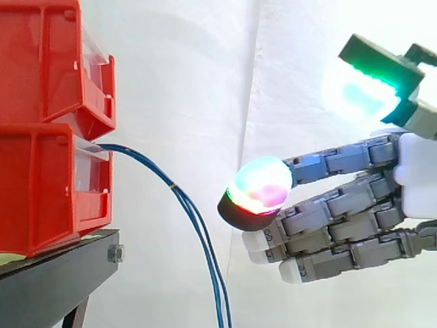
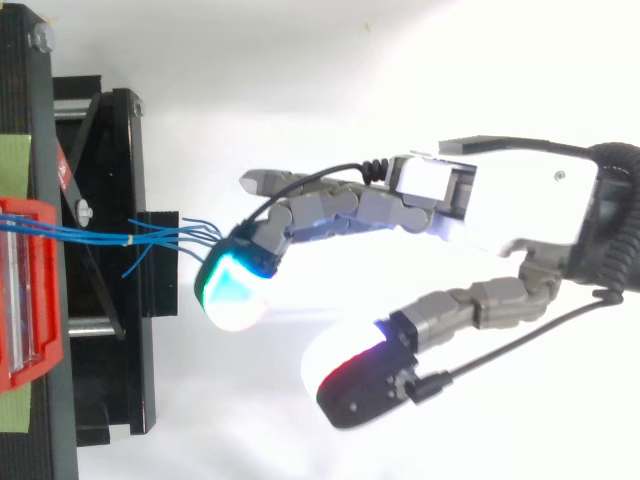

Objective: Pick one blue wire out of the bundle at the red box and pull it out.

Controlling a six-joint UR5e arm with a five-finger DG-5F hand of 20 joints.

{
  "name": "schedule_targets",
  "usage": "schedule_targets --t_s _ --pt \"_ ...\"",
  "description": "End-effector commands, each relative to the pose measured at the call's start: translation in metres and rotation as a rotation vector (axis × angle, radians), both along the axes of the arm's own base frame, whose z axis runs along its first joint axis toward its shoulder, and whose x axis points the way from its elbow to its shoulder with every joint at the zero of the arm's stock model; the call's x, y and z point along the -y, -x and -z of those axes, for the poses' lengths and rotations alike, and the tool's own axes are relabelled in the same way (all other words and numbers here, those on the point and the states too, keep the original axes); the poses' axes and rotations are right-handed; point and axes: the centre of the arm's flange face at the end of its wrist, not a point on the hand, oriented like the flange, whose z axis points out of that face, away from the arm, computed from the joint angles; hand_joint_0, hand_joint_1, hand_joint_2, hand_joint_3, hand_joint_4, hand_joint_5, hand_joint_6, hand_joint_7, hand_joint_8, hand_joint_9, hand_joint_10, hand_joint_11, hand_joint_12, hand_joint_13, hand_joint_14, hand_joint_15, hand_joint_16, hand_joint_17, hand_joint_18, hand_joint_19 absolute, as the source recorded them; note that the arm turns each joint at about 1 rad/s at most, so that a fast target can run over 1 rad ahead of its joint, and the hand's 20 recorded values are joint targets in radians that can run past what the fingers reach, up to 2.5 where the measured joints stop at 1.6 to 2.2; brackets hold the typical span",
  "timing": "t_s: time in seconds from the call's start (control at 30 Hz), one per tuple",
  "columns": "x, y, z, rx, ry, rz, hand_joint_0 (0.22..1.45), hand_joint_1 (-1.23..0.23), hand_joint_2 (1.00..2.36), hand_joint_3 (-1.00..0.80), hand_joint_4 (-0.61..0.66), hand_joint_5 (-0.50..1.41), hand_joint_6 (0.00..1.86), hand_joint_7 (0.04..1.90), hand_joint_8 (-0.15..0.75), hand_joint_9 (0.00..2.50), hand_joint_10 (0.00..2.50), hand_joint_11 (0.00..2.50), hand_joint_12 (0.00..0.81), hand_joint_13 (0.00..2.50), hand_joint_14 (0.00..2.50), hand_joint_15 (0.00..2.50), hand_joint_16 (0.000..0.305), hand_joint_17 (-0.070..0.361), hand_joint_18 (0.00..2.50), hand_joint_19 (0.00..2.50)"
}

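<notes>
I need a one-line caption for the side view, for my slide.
Open hand faces the blue wires that hang from the lower red bin, with a gap between them.

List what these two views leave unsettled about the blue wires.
- Lower ends of the blue wires: in the side view, cut off by the bottom edge; in the top view, under the hand's glowing fingertip.
- Wire count: in the side view, the strands are too thin and overlap.
- Anchoring inside the red bin: in the side view, the bin wall hides it; in the top view, the left edge cuts it off.
</notes>
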Motion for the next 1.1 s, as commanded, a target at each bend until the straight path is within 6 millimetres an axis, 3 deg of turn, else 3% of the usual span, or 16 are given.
schedule_targets --t_s 0.0,0.2,0.47,0.7,0.87,1.07 --pt "0.013 -0.005 -0.004 0.016 -0.010 0.071 0.47 -0.60 1.00 -0.50 0.25 -0.16 0.50 0.82 0.247 0.42 0.00 0.00 0.365 0.05 0.00 0.04 0.062 0.139 0.00 0.16" --pt "0.035 -0.007 -0.012 0.036 -0.020 0.152 0.47 -0.60 1.00 -0.50 0.26 -0.16 0.50 0.83 0.248 0.43 0.00 0.00 0.366 0.06 0.00 0.04 0.062 0.139 0.00 0.17" --pt "0.062 -0.012 0.017 0.046 0.007 0.257 0.47 -0.60 1.00 -0.50 0.26 -0.16 0.50 0.83 0.251 0.45 0.00 0.00 0.366 0.06 0.00 0.05 0.062 0.139 0.00 0.17" --pt "0.059 -0.030 0.031 0.062 0.042 0.252 0.48 -0.60 1.00 -0.50 0.27 -0.16 0.50 0.84 0.251 0.48 0.00 0.05 0.366 0.08 0.00 0.06 0.061 0.138 0.00 0.19" --pt "0.045 -0.052 0.035 0.073 0.045 0.214 0.48 -0.61 1.00 -0.50 0.28 -0.15 0.50 0.85 0.252 0.50 0.00 0.06 0.366 0.10 0.00 0.07 0.060 0.136 0.00 0.21" --pt "0.033 -0.060 0.054 0.075 0.029 0.198 0.49 -0.63 1.00 -0.50 0.28 -0.15 0.50 0.86 0.254 0.55 0.00 0.06 0.366 0.15 0.00 0.06 0.060 0.135 0.00 0.19"
